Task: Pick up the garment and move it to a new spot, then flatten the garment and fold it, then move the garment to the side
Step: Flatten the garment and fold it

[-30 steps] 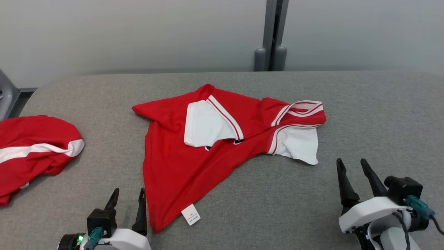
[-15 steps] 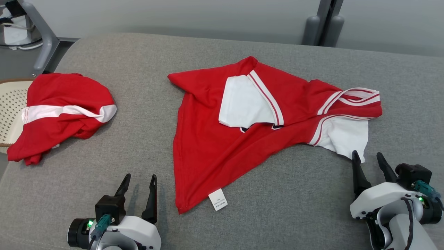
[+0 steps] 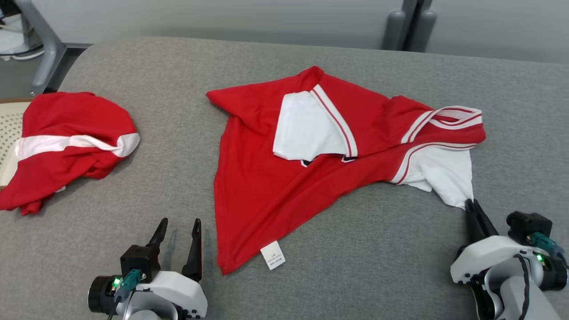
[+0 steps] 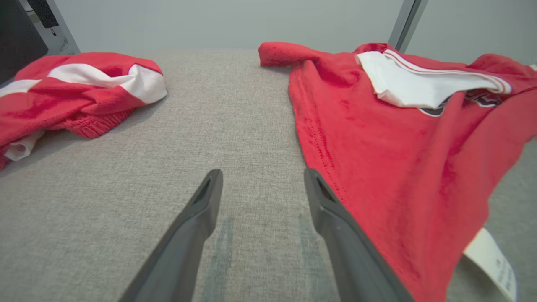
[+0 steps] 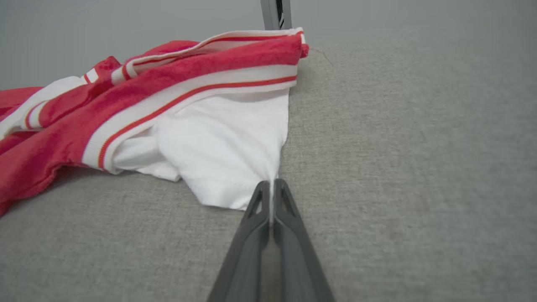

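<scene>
The red-and-white garment (image 3: 266,195) lies on the table (image 3: 355,258), its white corner (image 3: 449,178) pinched in the right gripper (image 3: 471,203), the left gripper (image 3: 180,221) splayed beside its hem, while a second red garment (image 3: 66,120) overlaps a perforated basket (image 3: 8,129).

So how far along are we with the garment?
Barely started. Nothing is finished: the red garment lies crumpled on the table. In hand: the right gripper is shut on its white corner; the left gripper is open beside the hem, empty. Left: lifting, moving, flattening, folding, setting aside.
</scene>
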### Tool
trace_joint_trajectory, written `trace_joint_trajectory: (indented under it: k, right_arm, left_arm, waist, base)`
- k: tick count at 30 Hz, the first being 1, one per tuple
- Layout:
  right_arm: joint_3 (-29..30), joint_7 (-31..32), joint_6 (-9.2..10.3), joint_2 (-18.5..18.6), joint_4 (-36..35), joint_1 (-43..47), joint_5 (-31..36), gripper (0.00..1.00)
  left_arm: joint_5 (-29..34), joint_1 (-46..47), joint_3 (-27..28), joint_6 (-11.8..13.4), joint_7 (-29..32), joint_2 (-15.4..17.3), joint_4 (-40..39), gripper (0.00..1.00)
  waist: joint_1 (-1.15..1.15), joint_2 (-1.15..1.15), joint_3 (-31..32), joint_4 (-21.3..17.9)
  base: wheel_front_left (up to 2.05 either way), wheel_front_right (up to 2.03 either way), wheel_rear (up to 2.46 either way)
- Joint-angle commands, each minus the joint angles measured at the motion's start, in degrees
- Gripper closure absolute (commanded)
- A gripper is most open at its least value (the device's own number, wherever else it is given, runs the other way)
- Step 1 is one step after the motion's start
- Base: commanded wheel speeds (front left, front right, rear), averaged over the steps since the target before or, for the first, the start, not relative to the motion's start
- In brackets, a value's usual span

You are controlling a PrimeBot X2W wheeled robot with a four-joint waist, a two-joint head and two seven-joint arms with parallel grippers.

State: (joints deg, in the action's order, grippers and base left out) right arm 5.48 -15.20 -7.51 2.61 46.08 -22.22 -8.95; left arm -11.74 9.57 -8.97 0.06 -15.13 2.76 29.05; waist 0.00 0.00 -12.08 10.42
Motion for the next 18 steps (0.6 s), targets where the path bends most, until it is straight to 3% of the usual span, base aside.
trace_joint_trajectory:
  k: [1, 12, 13, 14, 15, 18]
  right_arm:
    - [0.51, 0.06, 0.03, 0.54, -0.93, 1.76, -0.64, 1.0]
    - [0.43, 0.05, 0.03, 0.52, -6.48, 9.4, -2.81, 1.0]
    - [0.21, 0.04, 0.03, 0.5, -7.06, 9.77, -2.89, 0.75]
    - [0.2, 0.05, 0.03, 0.51, -7.7, 10.16, -3.48, 0.1]
    - [-0.11, 0.04, 0.03, 0.53, -8.62, 10.41, -3.44, 0.0]
    - [-0.24, 0.05, 0.03, 0.52, -12.3, 11.21, -3.18, 0.0]
  left_arm:
    - [-0.2, -0.21, 0.26, -0.07, -0.02, 0.24, 0.24, 0.0]
    - [-1.51, -3.39, 0.71, 1.14, -0.01, 0.25, 1.21, 0.0]
    - [-1.46, -3.59, 0.96, 1.33, -0.01, 0.25, 1.29, 0.0]
    - [-1.38, -3.84, 1.25, 1.56, -0.01, 0.26, 1.33, 0.0]
    - [-1.32, -4.16, 1.44, 1.63, -0.02, 0.26, 1.36, 0.0]
    - [-0.98, -4.9, 2.21, 2.28, -0.02, 0.28, 1.3, 0.0]
  waist:
    - [0.0, 0.0, 1.11, -1.45]
    - [0.0, 0.0, 6.81, -7.88]
    - [0.0, 0.0, 7.16, -8.44]
    - [0.0, 0.0, 7.54, -8.94]
    - [0.0, 0.0, 7.91, -9.36]
    - [0.0, 0.0, 8.9, -10.46]
  base:
    - [0.0, 0.0, 0.0]
    - [0.0, 0.0, 0.0]
    - [0.0, 0.0, 0.0]
    - [0.0, 0.0, 0.0]
    - [0.0, 0.0, 0.0]
    - [0.0, 0.0, 0.0]
